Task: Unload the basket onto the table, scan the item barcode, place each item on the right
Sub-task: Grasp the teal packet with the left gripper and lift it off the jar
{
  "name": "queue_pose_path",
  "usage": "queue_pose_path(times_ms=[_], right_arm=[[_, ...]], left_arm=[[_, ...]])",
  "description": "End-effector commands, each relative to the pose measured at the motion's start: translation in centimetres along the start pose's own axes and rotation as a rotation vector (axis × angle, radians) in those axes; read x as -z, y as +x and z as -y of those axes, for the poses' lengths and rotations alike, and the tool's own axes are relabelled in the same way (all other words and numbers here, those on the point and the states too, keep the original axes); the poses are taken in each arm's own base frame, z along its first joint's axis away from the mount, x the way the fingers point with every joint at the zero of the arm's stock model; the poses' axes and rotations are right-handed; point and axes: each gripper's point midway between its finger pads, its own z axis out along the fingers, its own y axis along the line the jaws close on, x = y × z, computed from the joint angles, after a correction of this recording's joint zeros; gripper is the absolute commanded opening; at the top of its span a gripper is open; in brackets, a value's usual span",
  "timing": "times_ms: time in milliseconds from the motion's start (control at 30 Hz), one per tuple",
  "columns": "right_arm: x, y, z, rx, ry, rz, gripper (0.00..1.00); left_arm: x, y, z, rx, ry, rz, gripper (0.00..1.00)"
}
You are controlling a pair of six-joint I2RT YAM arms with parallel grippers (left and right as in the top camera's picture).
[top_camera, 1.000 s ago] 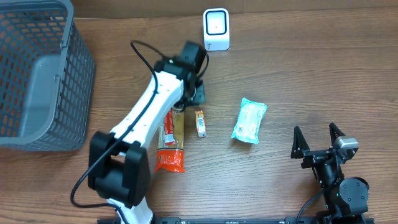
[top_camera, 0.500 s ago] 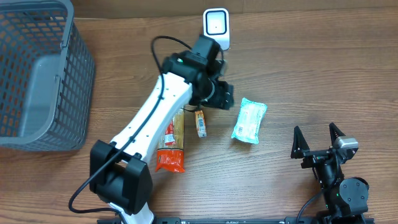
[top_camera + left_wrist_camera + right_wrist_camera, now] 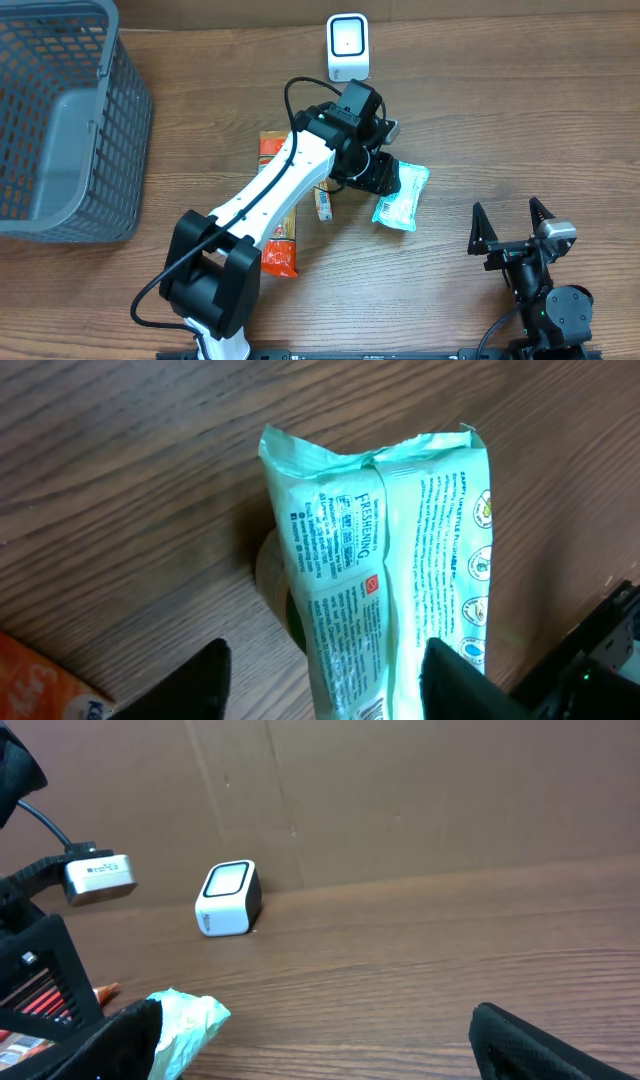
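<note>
The left hand is hovering over the mint-green wipes packet, just right of the middle of the overhead frame. In the left wrist view the packet is lying propped on a round object on the wooden counter, its printed back facing up. The hand's two dark fingers are showing at the bottom edge, one on each side of it. They are standing partly apart. Bare wood is showing between the frame-left finger and the packet's edge, so nothing is being gripped.

The white barcode scanner is standing at the top centre of the overhead frame, well apart from the packet. A grey mesh basket is filling the upper left. A long orange-ended packet is lying partly under the left arm, with a small yellowish packet just beside it.

The right hand is resting at the lower right, its fingers spread wide and holding nothing. Its wrist camera is showing the scanner upright by the back wall and the green packet at the lower left.
</note>
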Motion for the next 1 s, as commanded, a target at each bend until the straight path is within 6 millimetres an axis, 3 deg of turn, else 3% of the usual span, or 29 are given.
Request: queue_pose_path(times_ms=[0,133,333,467,667,967], right_arm=[[0.0,0.2,0.2,0.004,0.005,0.004,1.00],[0.0,0.2,0.2,0.004,0.005,0.004,1.00],[0.0,0.2,0.2,0.004,0.005,0.004,1.00],[0.0,0.2,0.2,0.004,0.005,0.004,1.00],[0.0,0.2,0.2,0.004,0.005,0.004,1.00],[0.0,0.2,0.2,0.004,0.005,0.004,1.00]], left_arm=[[-1.2,0.5,0.3,-0.018,0.023,-0.032,0.50],[-2.6,0.9,0.4,-0.022,0.022,-0.061,0.43],[-4.3,1.7,0.2,0.003,0.038,-0.117,0.22],[-4.2,1.7,0.3,0.004,0.049,-0.118,0.04],[-2.8,0.8,1.2,-0.012,0.057,-0.081,0.04],[2.0,-1.6,3.1,-0.028,0.083,0.034,0.04]])
